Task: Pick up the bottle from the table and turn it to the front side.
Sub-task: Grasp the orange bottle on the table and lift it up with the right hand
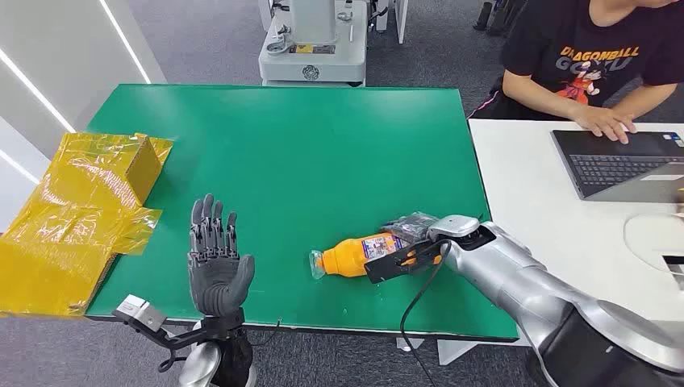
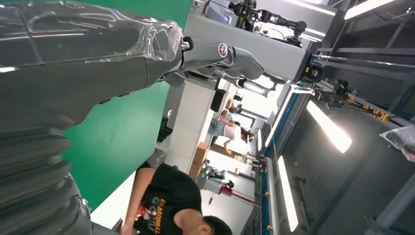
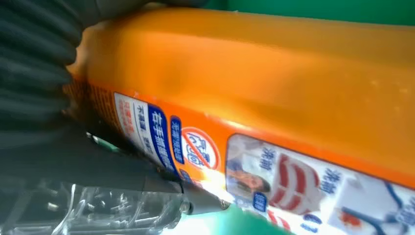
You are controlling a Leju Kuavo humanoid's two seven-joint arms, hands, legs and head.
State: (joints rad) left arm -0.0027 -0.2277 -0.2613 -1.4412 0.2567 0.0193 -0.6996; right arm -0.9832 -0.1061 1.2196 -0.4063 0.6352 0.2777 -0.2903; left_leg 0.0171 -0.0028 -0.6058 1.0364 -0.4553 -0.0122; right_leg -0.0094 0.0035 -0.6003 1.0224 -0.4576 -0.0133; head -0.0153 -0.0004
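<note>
The left hand [image 1: 216, 262] stood upright near the front edge of the table [image 1: 282, 145], palm showing, its fingers [image 1: 211, 222] spread wide and holding nothing; the bottle [image 1: 360, 252] lay well apart from those fingers, off to their right. The right hand [image 1: 411, 238] was the nearer by far: it was at the bottle's base end, in contact with the body. From the right wrist view the dark fingers [image 3: 34, 73] were wrapped against the orange body beside the printed label [image 3: 205, 156], so the hand was judged to be gripping the bottle, though how firmly it had closed could not be told. The bottle lay on its side on the table, long axis roughly parallel to the front edge, its neck end pointing away from the right hand's fingers toward the left hand. Beyond, a person [image 1: 597, 56] sat at an adjoining white table [image 1: 524, 185] with a laptop [image 1: 621, 161].
</note>
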